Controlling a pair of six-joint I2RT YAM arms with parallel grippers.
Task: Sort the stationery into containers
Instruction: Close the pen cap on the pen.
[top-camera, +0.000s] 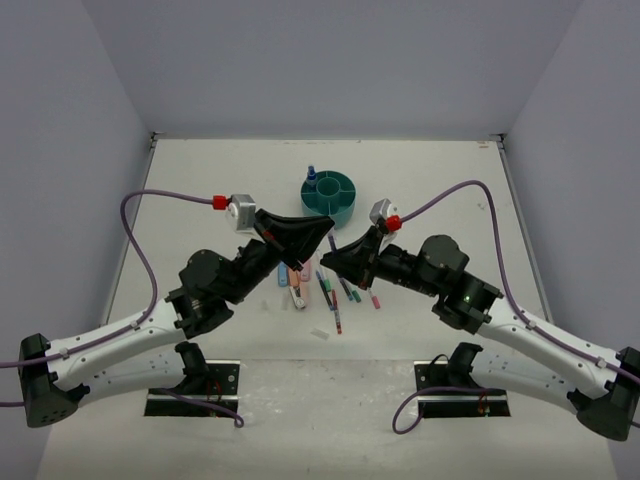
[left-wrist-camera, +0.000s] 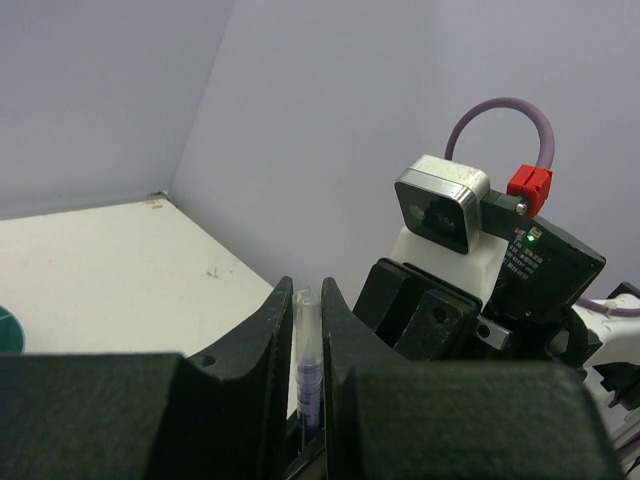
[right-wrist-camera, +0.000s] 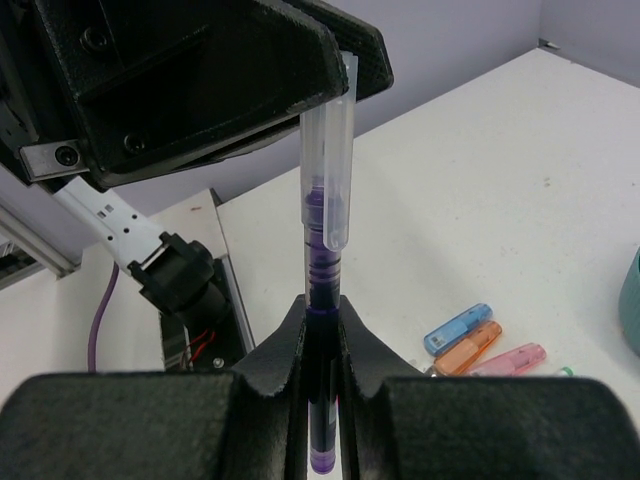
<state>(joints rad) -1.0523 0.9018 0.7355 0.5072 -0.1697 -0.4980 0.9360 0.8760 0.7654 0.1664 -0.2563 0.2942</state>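
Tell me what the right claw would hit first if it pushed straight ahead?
Probably the left claw, facing it and pinching the clear cap of the purple pen the right claw holds.

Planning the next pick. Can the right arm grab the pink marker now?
Probably not yet: the right gripper is shut on a purple pen, its cap held by the left gripper. The pink marker lies uncovered on the table.

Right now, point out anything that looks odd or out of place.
One purple pen is off the table, held in mid-air: right fingers clamp its barrel, left fingers its clear cap, which looks only partly seated. Nothing else stands out.
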